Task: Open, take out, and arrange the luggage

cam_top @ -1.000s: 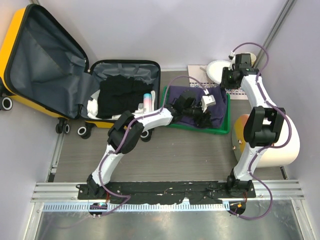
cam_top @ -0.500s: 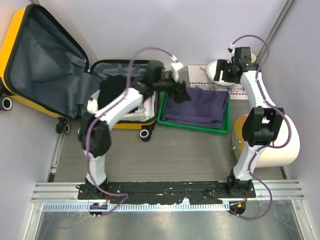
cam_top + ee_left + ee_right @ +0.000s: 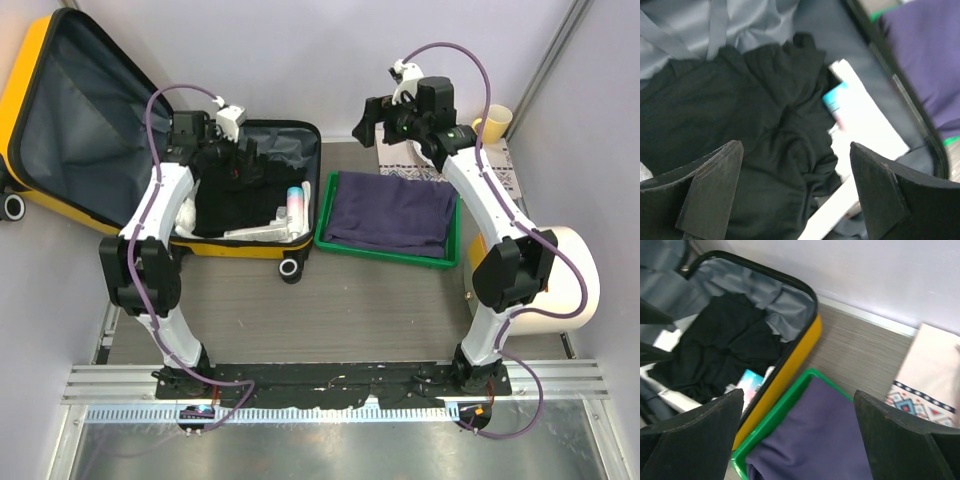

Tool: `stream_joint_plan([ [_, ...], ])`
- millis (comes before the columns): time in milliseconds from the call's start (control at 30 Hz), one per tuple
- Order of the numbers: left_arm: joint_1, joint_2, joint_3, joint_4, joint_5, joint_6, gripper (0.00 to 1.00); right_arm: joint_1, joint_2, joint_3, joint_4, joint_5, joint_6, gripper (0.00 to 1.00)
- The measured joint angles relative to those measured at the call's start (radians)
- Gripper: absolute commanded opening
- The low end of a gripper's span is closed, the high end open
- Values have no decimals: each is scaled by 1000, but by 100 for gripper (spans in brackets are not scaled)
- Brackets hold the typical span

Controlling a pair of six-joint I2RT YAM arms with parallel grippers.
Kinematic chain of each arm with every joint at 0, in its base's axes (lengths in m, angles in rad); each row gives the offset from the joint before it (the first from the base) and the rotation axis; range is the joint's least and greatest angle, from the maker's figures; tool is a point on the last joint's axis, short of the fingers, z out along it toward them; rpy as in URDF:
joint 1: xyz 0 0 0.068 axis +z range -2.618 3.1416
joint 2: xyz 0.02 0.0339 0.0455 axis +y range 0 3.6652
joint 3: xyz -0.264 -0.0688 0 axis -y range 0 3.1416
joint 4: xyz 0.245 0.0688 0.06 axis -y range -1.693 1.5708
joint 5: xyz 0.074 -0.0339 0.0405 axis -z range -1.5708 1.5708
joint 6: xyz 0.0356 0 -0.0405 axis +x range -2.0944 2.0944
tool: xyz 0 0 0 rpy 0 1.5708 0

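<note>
Luggage wheel (overhead view only)

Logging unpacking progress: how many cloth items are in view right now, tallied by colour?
Black garment, in the luggage: 1
Purple cloth, in the green tray: 1
Cream patterned cloth, behind the tray: 1
Total: 3
White items in the luggage are too unclear to count as cloth.
</note>
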Motion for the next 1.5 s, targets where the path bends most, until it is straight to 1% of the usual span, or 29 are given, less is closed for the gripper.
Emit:
stream_joint_plan([
  [133, 42, 93, 77, -142, 2, 111, 85, -16, 56, 27, 26, -135, 46, 88],
  [167, 53, 102, 82, -153, 2, 119, 82, -16, 76, 33, 33, -151, 53, 86],
  [267, 110, 127, 93, -220, 7, 138, 79, -6, 145, 45, 42, -191, 79, 83],
  [400, 200, 131, 92, -326, 15, 174, 81, 43, 222, 49, 41, -234, 89, 80],
  [533, 253, 102, 23, -400, 8, 208, 87, 126, 283, 74, 37, -271, 89, 80],
  [667, 259, 58, -82, -444, -9, 222, 88, 203, 319, 100, 39, -296, 85, 79],
  [733, 259, 51, -114, -450, -9, 218, 87, 248, 346, 132, 39, -300, 77, 77],
  [767, 259, 51, -126, -447, -6, 215, 86, 268, 362, 151, 43, -300, 75, 74],
  [933, 259, 48, -140, -410, 2, 171, 85, 354, 465, 254, 62, -285, 87, 71],
  [1033, 262, 40, -147, -375, 0, 140, 86, 395, 513, 271, 77, -252, 112, 72],
  [1167, 264, 12, -180, -330, -26, 106, 88, 444, 568, 271, 77, -195, 141, 78],
  [1267, 264, 3, -203, -307, -44, 83, 88, 469, 598, 270, 71, -140, 156, 78],
  [1500, 264, 25, -219, -270, -84, 35, 88, 482, 614, 270, 70, -76, 161, 77],
])
